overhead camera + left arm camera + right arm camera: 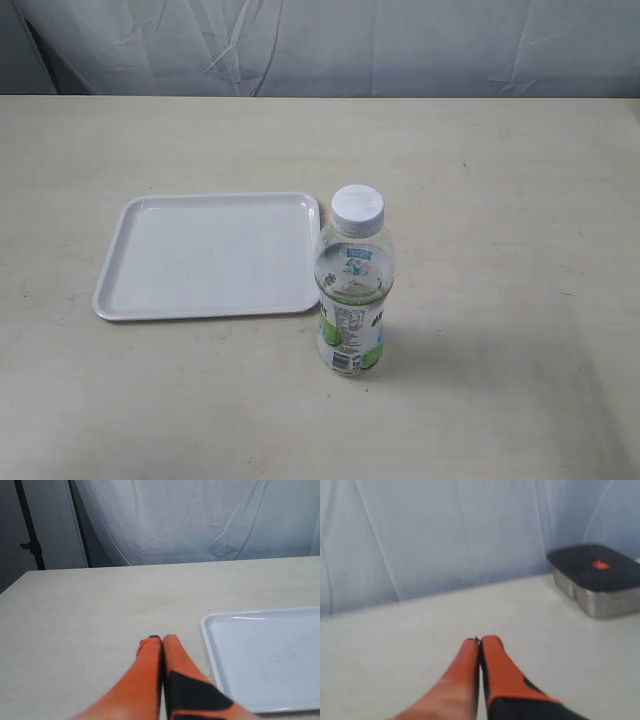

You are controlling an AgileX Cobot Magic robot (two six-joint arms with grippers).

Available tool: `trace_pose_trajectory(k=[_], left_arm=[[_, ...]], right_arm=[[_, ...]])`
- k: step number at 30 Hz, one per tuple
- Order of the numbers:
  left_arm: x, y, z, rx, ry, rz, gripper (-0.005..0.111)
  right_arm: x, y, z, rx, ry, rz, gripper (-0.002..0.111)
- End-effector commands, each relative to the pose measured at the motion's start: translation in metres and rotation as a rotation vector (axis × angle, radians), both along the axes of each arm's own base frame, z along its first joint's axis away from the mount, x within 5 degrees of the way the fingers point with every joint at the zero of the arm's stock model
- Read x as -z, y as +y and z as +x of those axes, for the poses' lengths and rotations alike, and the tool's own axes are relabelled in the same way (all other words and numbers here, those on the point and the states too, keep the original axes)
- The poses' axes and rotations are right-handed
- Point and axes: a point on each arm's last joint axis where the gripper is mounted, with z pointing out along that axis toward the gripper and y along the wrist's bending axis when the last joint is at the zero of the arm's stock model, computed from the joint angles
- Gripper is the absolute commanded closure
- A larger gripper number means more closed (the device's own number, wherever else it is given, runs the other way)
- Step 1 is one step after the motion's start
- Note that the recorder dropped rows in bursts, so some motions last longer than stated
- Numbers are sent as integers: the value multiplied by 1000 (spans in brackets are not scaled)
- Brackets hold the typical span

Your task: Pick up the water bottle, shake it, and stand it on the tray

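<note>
Hard-to-see stuff first. We only get the left claw [162, 639] from its own wrist cam: two orange fingers running out of frame, pressed together tip to tip with nothing between them. The tray [205, 255] is cut off in that same shot, with just one rounded corner and part of the floor showing.

On the water bottle [353, 290] the label lettering is too small for us to read. In the exterior view its shoulder overlaps the tray's right rim, so we can't tell whether the two touch.

The right claw [480, 640] is the same story: fingers squeezed shut, gripping nothing. That picture is soft too. Beyond the fingertips a metal box [597, 577] with a dark lid sits blurred on the table, clipped by the frame edge.

Materials next. The tray is flat, glossy white plastic with rounded corners and a low raised rim, lying left of centre in the exterior frame. The bottle is clear plastic with a white ribbed screw cap and a green-and-white label. It stands upright on the table [520, 200] just right of centre, off the tray's right edge. The table is pale, matte and faintly scuffed. Wrinkled white cloth [300, 45] hangs across the top of the frame.

As for room, the tray floor is bare. We see wide open table right of the bottle and along the bottom of the frame.
</note>
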Motion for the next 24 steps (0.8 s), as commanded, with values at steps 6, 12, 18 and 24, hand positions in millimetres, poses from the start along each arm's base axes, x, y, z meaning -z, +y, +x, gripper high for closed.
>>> trace_pose_trajectory(k=[6,12,18,24], left_arm=[[0,0,0,-1,-16,-1,106],[0,0,0,-1,-16,-1,106],[0,0,0,-1,-16,-1,106],[0,0,0,-1,-16,-1,106]], right_arm=[[-41,-21,-10,67,-511,835,104],[-113,-17,-14,76,-573,470,109],[-238,-8,79,124,-418,-48,109],[-253,15,190,-116,5,-242,109]])
